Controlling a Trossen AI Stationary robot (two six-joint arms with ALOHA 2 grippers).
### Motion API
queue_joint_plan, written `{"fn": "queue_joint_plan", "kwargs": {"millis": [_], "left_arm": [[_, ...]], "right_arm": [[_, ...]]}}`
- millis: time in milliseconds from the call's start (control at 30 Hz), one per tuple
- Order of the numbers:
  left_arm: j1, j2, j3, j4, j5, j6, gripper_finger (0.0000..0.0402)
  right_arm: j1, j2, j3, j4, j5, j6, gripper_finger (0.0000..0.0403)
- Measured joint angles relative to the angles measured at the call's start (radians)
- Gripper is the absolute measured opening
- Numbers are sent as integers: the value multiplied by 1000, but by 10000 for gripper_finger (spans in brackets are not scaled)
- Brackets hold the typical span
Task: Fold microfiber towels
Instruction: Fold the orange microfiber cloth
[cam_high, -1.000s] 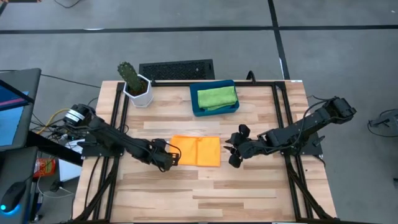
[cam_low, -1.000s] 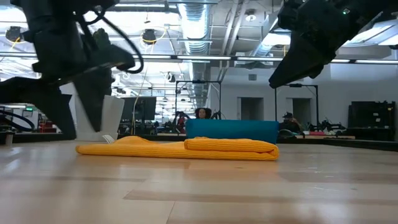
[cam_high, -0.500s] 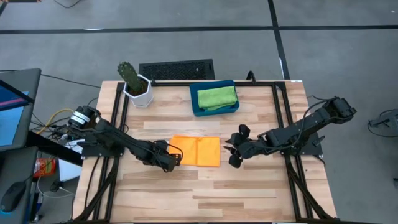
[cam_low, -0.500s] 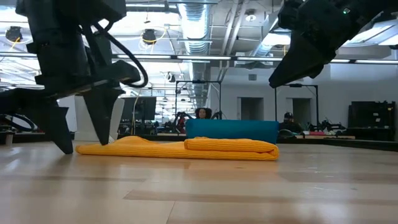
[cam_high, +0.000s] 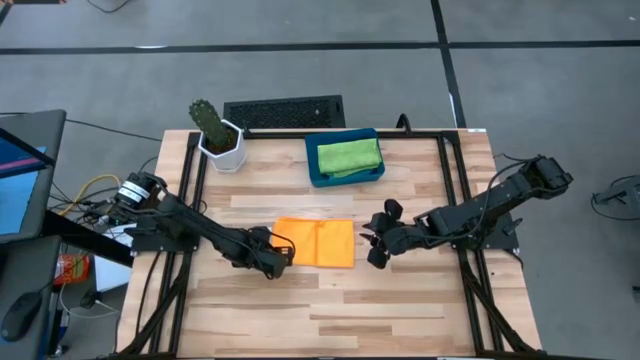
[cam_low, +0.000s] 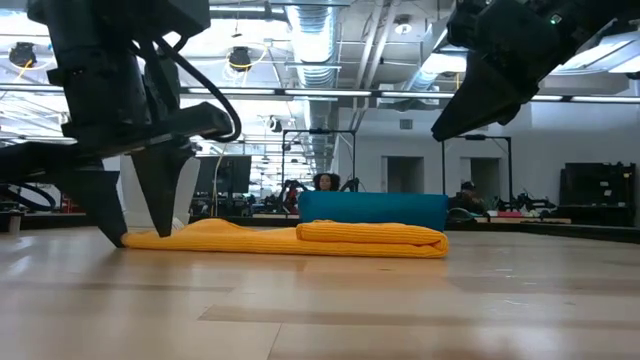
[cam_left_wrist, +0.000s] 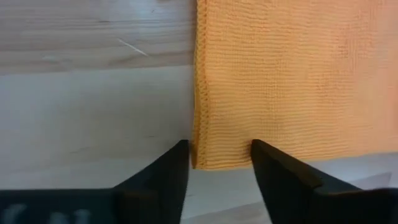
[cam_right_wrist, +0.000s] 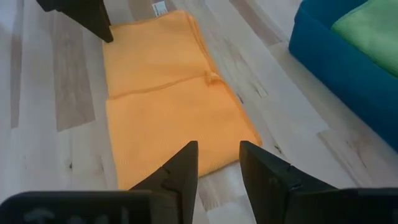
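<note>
Near the middle of the table (cam_high: 400, 310) lay the orange towel (cam_high: 316, 242), folded flat. At its left edge the left claw (cam_low: 140, 232) stood with fingers apart, tips down at the wood, straddling the towel's near corner without clamping it. Beside the towel's right edge the right claw (cam_high: 372, 240) hovered, partly open and empty. Toward the far edge, the green towel (cam_high: 349, 154) sat in a blue tray (cam_high: 320, 176).

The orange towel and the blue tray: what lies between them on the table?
Only bare wooden table. The high view shows an empty stretch between the orange towel and the blue tray, which holds a green towel.
</note>
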Motion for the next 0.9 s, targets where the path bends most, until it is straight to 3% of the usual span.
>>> {"fn": "queue_joint_plan", "kwargs": {"millis": [400,533,700,800,900], "left_arm": [[0,1,2,-22,-15,-36,50],[0,1,7,-27,-14,-41,10],[2,8,35,-35,-38,-34,13],[5,5,44,-38,-69,-33,16],[4,5,43,-47,-60,-28,13]], "right_arm": [[-5,5,-7,51,-6,-13,141],[-5,76,-65,262,-8,-37,123],[-3,221,-121,669,-44,-169,60],[-19,334,-128,889,-150,-256,15],[-37,451,-126,1056,-255,-253,17]]}}
